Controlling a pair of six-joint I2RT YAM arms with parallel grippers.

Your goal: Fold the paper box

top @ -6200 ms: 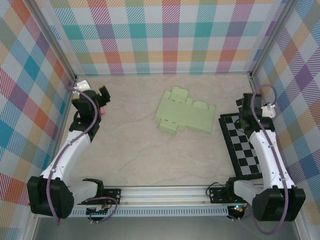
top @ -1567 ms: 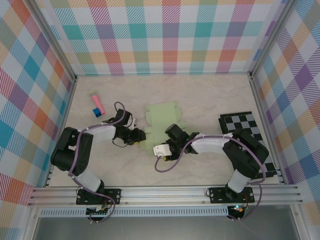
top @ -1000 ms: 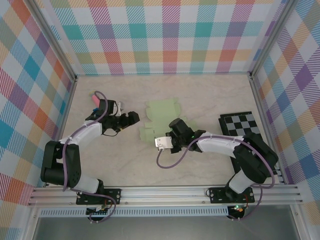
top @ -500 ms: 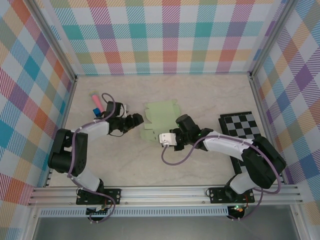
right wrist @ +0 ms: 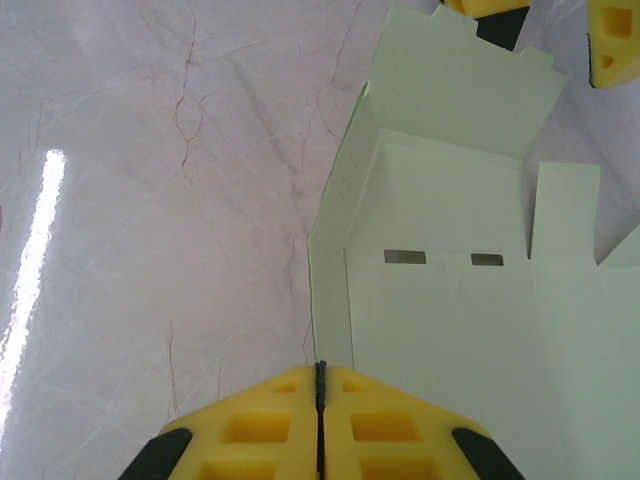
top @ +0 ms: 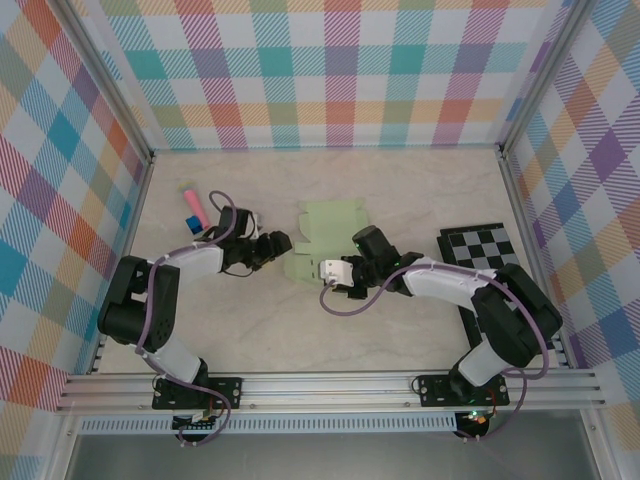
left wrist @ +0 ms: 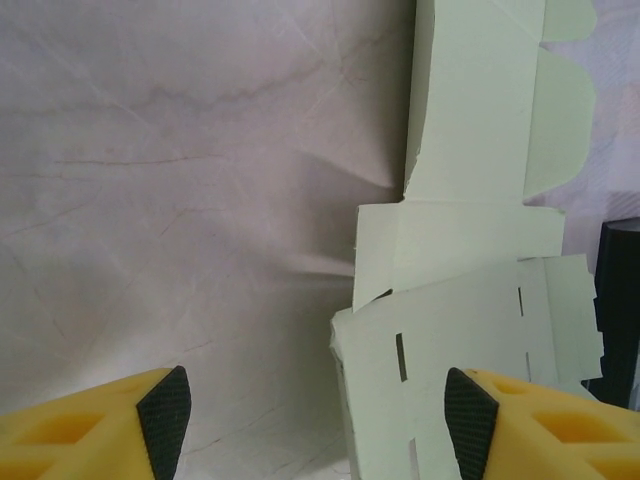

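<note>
The paper box is a pale green, partly creased cut-out sheet lying on the table's middle. My right gripper sits at its near right edge, and the right wrist view shows this gripper shut on a raised edge flap of the sheet. My left gripper is at the sheet's left edge. In the left wrist view it stands open, with the slotted corner of the sheet lying between its fingers, untouched by the pads.
A black-and-white checkered board lies at the right, under the right arm. A small pink-and-blue stick lies at the far left. Plaid walls and metal frame rails enclose the table.
My left gripper has moved right up to the sheet's left edge and its jaws have narrowed a little. The right gripper has moved far left to the sheet and closed.
</note>
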